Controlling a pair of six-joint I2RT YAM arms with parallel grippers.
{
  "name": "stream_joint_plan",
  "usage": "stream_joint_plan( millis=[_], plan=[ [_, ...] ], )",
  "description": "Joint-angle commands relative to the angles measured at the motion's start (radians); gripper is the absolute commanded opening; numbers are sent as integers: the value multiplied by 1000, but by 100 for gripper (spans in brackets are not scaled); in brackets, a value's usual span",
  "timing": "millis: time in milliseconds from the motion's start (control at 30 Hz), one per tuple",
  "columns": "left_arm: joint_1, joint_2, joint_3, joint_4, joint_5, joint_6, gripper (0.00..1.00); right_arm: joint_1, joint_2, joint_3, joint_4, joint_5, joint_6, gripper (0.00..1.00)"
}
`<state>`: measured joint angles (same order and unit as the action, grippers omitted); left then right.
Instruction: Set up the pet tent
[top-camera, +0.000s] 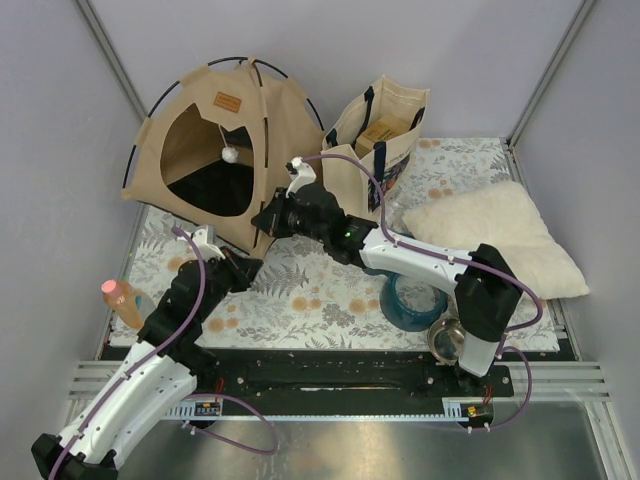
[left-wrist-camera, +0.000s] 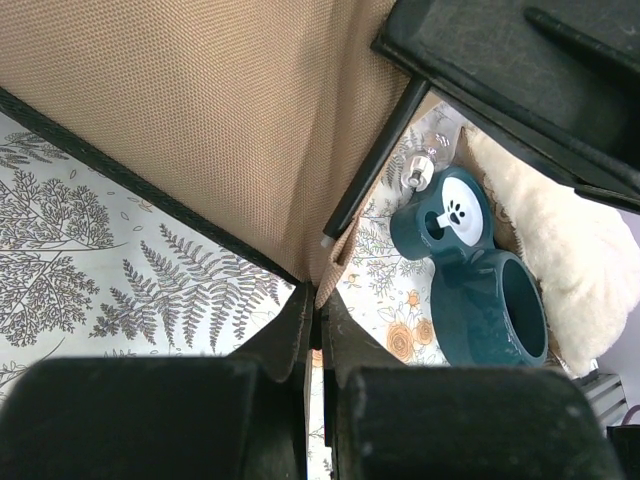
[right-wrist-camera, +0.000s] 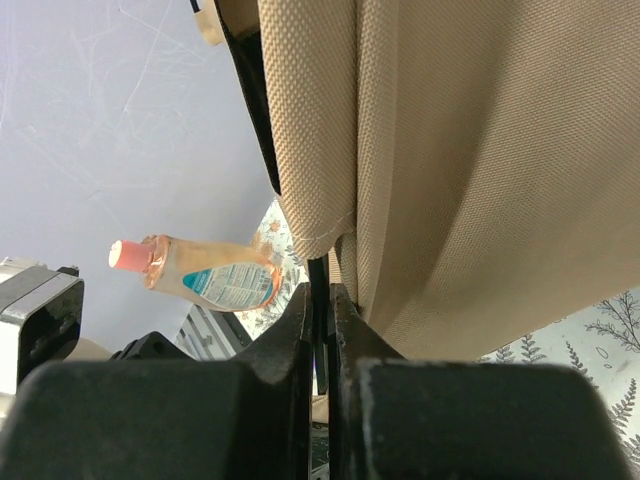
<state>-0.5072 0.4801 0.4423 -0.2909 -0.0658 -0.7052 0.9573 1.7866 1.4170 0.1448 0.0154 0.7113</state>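
Two grippers meet at the near right corner of the pet tent (top-camera: 268, 150) in the top view, the left gripper (top-camera: 238, 266) from the near side and the right gripper (top-camera: 266, 222) from the right; the tent stands at the far left corner of the bench, its black poles arched over the canvas, its doorway facing the near edge, a white pom-pom (top-camera: 229, 155) hanging in the opening; a cream tote bag (top-camera: 385, 130) stands at the far edge, a white pillow (top-camera: 495, 235) lies along the right edge, a teal bowl (top-camera: 415, 300) sits by the right arm, and a bottle (top-camera: 122, 300) lies at the left edge. From the left wrist, the left gripper (left-wrist-camera: 315, 315) has its fingers pressed together on the pointed lower corner of the tan canvas (left-wrist-camera: 220, 110); a black pole (left-wrist-camera: 372, 165) slants down just beside that corner, the teal bowl (left-wrist-camera: 490, 300) and pillow (left-wrist-camera: 575, 260) beyond. From the right wrist, the right gripper (right-wrist-camera: 320, 300) pinches a black tent pole where it comes out of its fabric sleeve, tan fabric (right-wrist-camera: 480, 150) hanging above; the bottle (right-wrist-camera: 200, 275) shows to the left.
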Motion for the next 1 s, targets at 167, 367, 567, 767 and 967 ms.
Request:
stream_joint_plan(
  millis=[167, 367, 567, 767, 967],
  plan=[
    [-27, 20, 6, -211, 69, 4, 0, -115, -75, 10, 185, 129, 23, 0],
    [-27, 49, 1, -194, 101, 7, 0, -120, -64, 40, 190, 64, 79, 0],
    [-27, 64, -4, -182, 112, 12, 0, -120, -49, 54, 179, 43, 89, 0],
    [-28, 57, -1, -182, 115, 16, 0, -120, -47, 39, 182, 50, 80, 0],
    [-28, 38, -1, -185, 107, 16, 0, -120, -43, 17, 184, 67, 59, 0]
  ],
)
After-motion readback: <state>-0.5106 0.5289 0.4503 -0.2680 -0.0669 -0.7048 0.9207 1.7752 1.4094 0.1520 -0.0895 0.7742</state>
